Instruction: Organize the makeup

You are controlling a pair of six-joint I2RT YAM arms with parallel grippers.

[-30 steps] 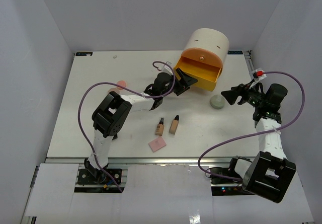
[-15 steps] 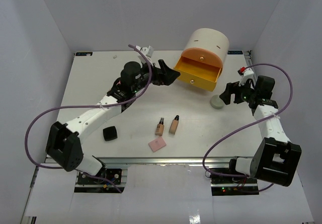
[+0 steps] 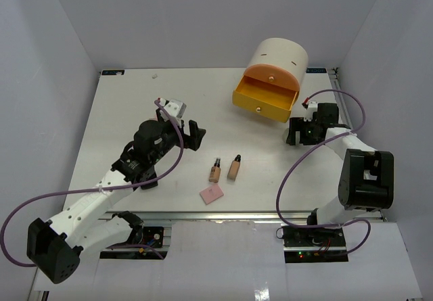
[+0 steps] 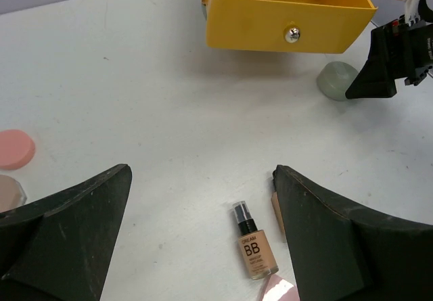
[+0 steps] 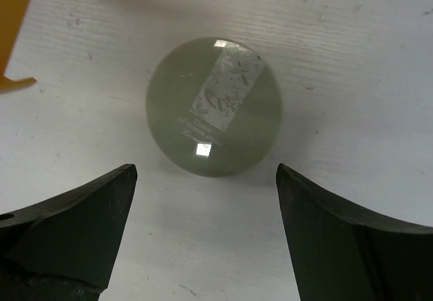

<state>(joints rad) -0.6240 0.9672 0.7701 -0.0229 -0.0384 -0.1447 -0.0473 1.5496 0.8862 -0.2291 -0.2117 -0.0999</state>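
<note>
Left gripper (image 3: 183, 128): jaws wide open, empty, left of the bottles (image 3: 215, 171). Pink square (image 3: 212, 193) lies just nearer. Green jar (image 5: 213, 105) sits right of the drawer (image 3: 265, 100). Right gripper (image 3: 296, 132): above the jar, jaws wide, holding nothing.

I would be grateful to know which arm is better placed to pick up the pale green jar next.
The right. Its open end effector hovers right at the pale green jar, centred on it, beside the yellow drawer. The left end effector, also open, is across the table, nearer the beige bottles.
</note>
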